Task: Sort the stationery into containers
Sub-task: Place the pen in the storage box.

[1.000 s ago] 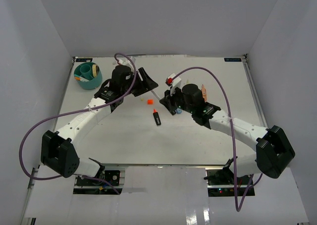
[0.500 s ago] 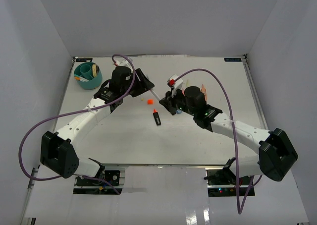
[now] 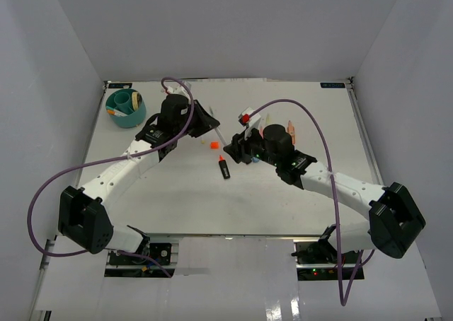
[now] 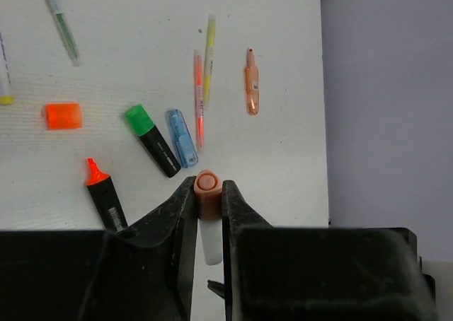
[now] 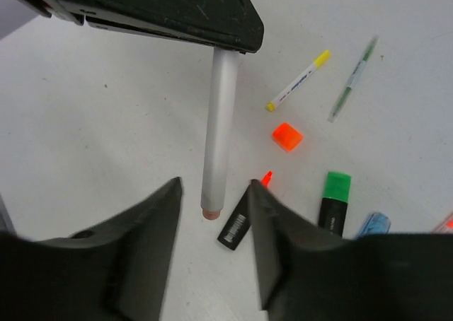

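Your left gripper (image 4: 207, 194) pinches one white pen (image 4: 209, 240). Your right gripper (image 5: 216, 194) stands spread. On the table (image 4: 283, 172) lie:
- one green highlighter (image 4: 152, 139)
- one blue highlighter (image 4: 182, 137)
- one orange-black highlighter (image 4: 106, 197)
- one orange cap (image 4: 64, 115)
- five thin pens (image 4: 209, 59)

One teal organiser (image 3: 132, 120) stands at the far-left corner.
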Robot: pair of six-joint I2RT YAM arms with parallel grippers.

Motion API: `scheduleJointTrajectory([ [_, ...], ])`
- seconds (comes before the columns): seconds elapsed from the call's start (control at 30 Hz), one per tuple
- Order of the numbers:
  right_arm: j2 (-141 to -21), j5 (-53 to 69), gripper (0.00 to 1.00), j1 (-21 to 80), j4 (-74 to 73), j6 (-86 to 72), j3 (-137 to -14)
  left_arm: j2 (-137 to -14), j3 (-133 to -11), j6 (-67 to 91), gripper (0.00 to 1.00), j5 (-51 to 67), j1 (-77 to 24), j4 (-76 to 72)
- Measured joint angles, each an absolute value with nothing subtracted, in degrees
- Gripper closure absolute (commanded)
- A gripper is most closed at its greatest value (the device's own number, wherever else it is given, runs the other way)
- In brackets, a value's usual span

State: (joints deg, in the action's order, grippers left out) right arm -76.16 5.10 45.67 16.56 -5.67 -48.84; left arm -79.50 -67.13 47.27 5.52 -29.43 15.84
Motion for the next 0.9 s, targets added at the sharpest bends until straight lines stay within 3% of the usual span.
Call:
scheduleJointTrajectory([
  [0.03,-76.18,5.19,0.36,45.67,16.64,-5.65,-48.84,-79.50,-67.09,47.20,0.89,5.21,-29.43,15.90],
  [0.07,-76.23,5.39,0.21,45.67,16.78,-5.58,-48.84,-79.50,-67.05,47.03,0.89,4.80,-29.43,15.88],
  [0.17,-76.25,5.34,0.02,45.67,16.56,-5.72,-48.84,-79.46,-66.78,46.50,0.89,2.17,-29.17,15.84],
  [0.23,-76.25,4.89,0.10,45.65,16.34,-5.74,-48.84,-79.02,-66.04,46.04,0.89,0.12,-28.32,15.88],
  [0.63,-71.61,1.43,0.10,45.30,14.87,-5.34,-43.20,-71.96,-56.75,44.86,0.90,-14.00,0.12,8.12],
  [0.9,-71.61,1.74,0.10,44.71,14.55,-4.51,-41.32,-79.37,-56.58,46.72,0.92,-19.25,11.33,-5.58],
])
